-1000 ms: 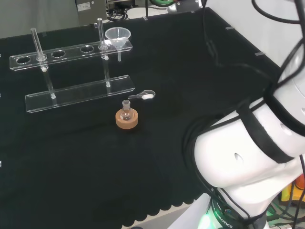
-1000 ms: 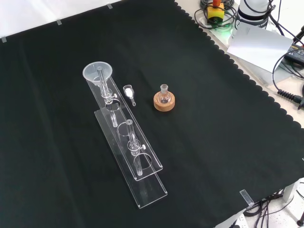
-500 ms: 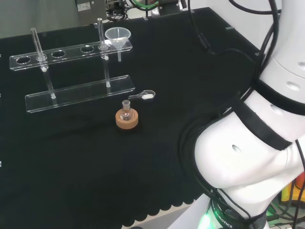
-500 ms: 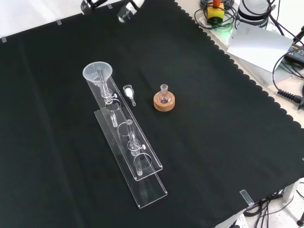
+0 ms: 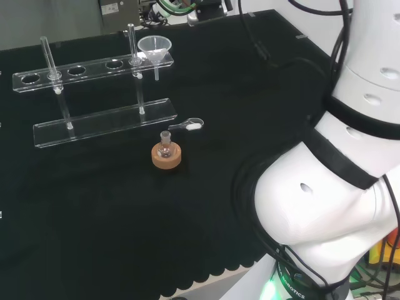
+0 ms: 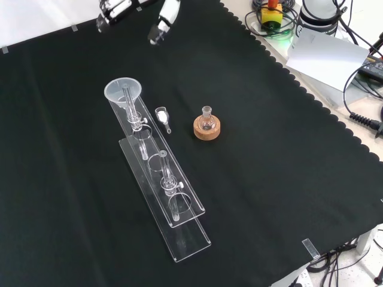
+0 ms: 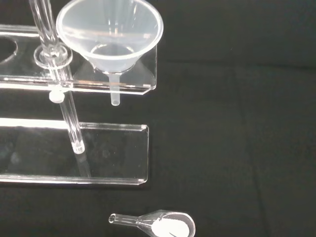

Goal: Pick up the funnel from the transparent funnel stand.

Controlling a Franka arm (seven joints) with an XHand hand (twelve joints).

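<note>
The clear plastic funnel sits in the end hole of the transparent stand, its stem hanging through the upper plate. In the front view the funnel is at the far end of the stand. The hand reaches in at that view's top edge, above and beyond the funnel and well apart from it. Its fingers are spread and hold nothing. The wrist view looks down on the funnel and the stand's base plate.
A small flask on a cork ring stands in front of the stand. A glass scoop with white powder lies between them. Two upright rods carry the stand's upper plate. The arm's white links rise at the head view's right.
The hand has entered the front view from the top and come down toward the funnel. In the head view the arm's links have swung upward. The ware has not moved.
</note>
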